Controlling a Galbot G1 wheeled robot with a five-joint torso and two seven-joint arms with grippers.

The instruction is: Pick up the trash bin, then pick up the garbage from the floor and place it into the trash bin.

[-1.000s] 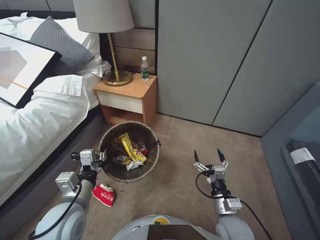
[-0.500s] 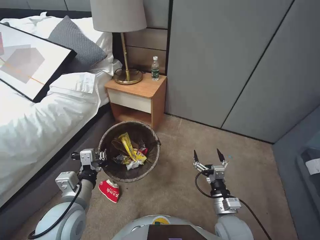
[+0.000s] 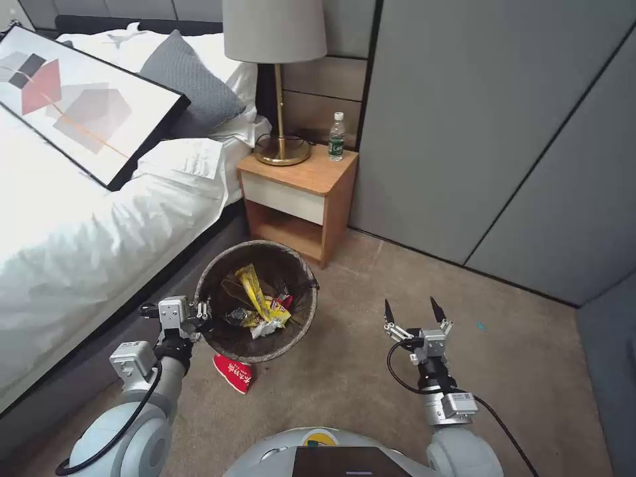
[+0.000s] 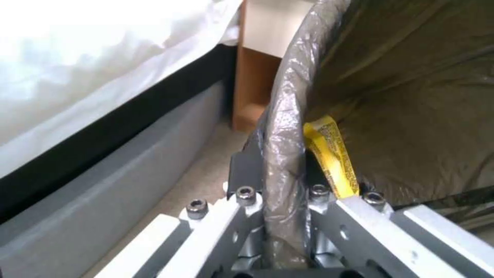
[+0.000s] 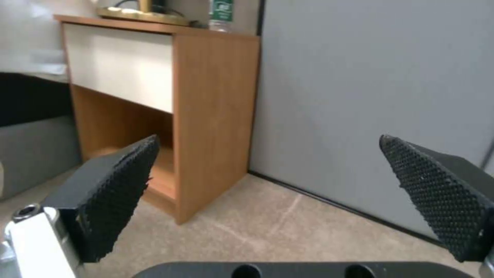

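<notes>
The trash bin (image 3: 297, 269), round and lined with a dark bag, hangs at my left front above the carpet. My left gripper (image 3: 203, 311) is shut on its near-left rim; the left wrist view shows the jaws of the left gripper (image 4: 278, 181) pinching the bag-covered trash bin rim (image 4: 283, 116). Inside the bin lies garbage, among it a yellow wrapper (image 3: 254, 290) (image 4: 332, 154). A crushed red paper cup (image 3: 233, 372) lies on the floor at the bin's near edge, partly under it. My right gripper (image 3: 412, 310) (image 5: 268, 193) hovers open and empty over the carpet to the right.
A bed (image 3: 79, 225) with a framed picture (image 3: 86, 106) runs along the left. A wooden nightstand (image 3: 301, 192) (image 5: 206, 96) behind the bin carries a lamp (image 3: 278, 79) and a bottle (image 3: 336, 136). Grey wall panels (image 3: 497, 132) close the back; open carpet (image 3: 517, 371) lies right.
The whole picture has shifted right, so the camera has turned left. Both arms and the held bin keep their places relative to me. The red cup now sits closer under the bin.
</notes>
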